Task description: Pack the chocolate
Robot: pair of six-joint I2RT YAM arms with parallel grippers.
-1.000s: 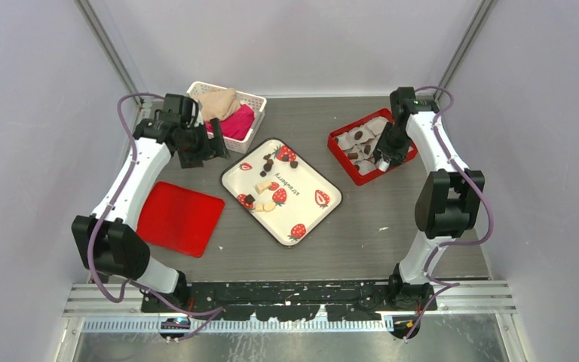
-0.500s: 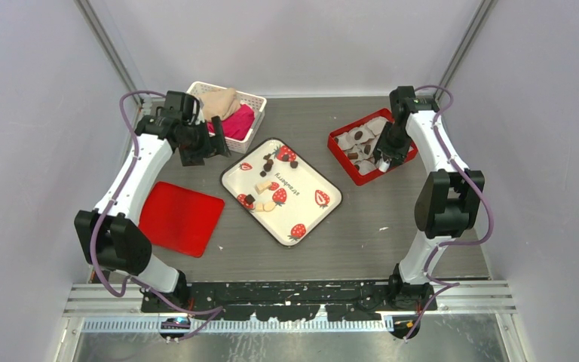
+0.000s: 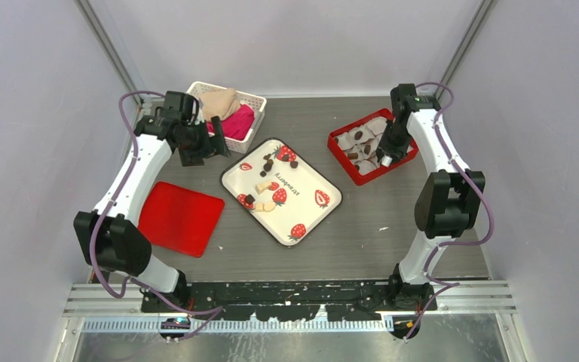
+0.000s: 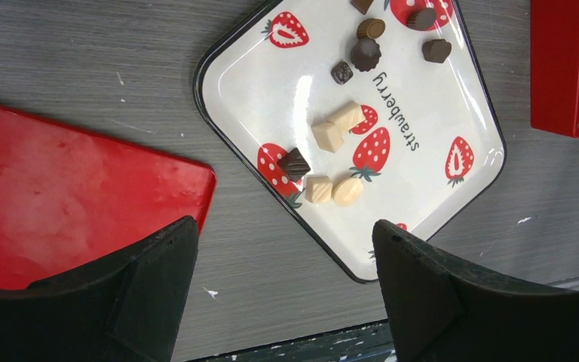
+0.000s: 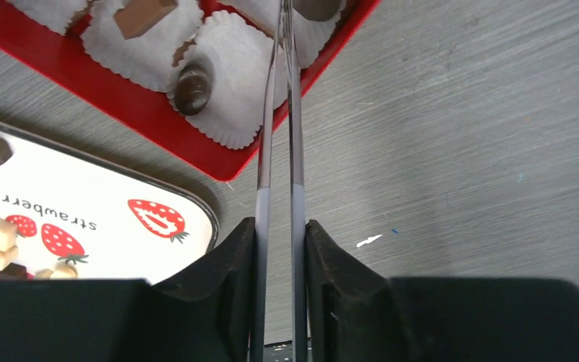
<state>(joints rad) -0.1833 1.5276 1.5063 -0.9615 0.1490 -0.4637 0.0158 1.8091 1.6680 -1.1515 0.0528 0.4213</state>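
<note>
Several dark chocolate lumps (image 3: 268,162) and some pale pieces (image 4: 328,136) lie on the white strawberry tray (image 3: 313,185); the left wrist view shows dark lumps (image 4: 365,53) too. My left gripper (image 3: 209,147) hangs open and empty above the table beside the tray (image 4: 264,83). My right gripper (image 3: 384,157) is shut on metal tongs (image 5: 279,151). The tong tips reach into the red box (image 3: 344,160), next to a dark chocolate (image 5: 318,7) at the frame's top. Another chocolate (image 5: 194,87) sits in a white paper cup there.
A flat red lid (image 3: 179,217) lies on the table at the left. A white basket (image 3: 252,124) with pink and beige cloth stands at the back left. The red box holds several white paper cups, some with chocolates.
My right gripper with the tongs has stayed nearly in place over the red box. My left arm moved a little at first, then held still.
</note>
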